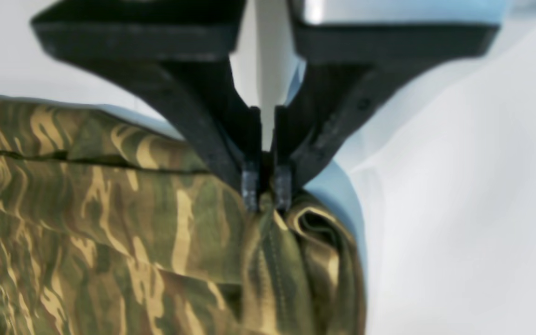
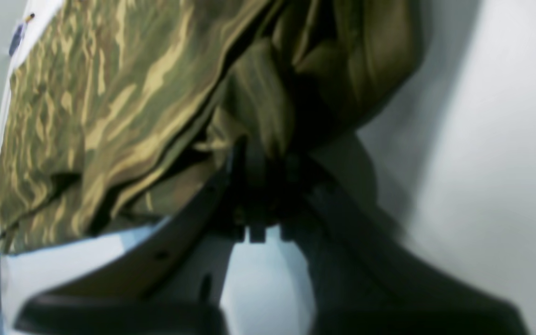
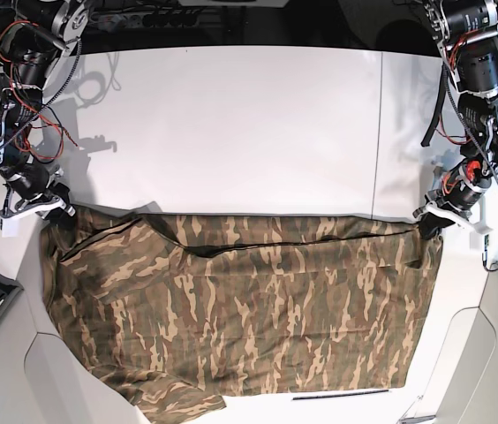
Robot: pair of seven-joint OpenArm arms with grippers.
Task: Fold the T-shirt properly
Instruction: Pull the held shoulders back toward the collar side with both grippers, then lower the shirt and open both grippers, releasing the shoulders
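The T-shirt (image 3: 240, 309) lies spread across the near half of the white table (image 3: 249, 124), its camouflage print of olive, brown and tan facing up. Its far edge runs in a nearly straight, taut line between the two arms, and a second layer of cloth is doubled along that edge, leaving a dark fold line just below it. The near part hangs toward the front edge of the table, with one corner reaching lowest at the base view's lower left.

The left gripper (image 1: 266, 188) has its jaws pressed together on a bunched corner of the shirt (image 1: 110, 223); the cloth gathers into tight pleats right under the fingertips and fans out to the left of that view. In the base view this gripper (image 3: 432, 221) sits at the shirt's far corner on the view's right, beside a seam in the tabletop.

The right gripper (image 2: 268, 186) is also clamped on the shirt (image 2: 110, 107), with thick dark folds of cloth packed between and above its jaws; the picture is blurred, so the exact pinch is hard to make out. In the base view it (image 3: 57, 216) holds the opposite far corner on the view's left, where the cloth lifts slightly off the table.
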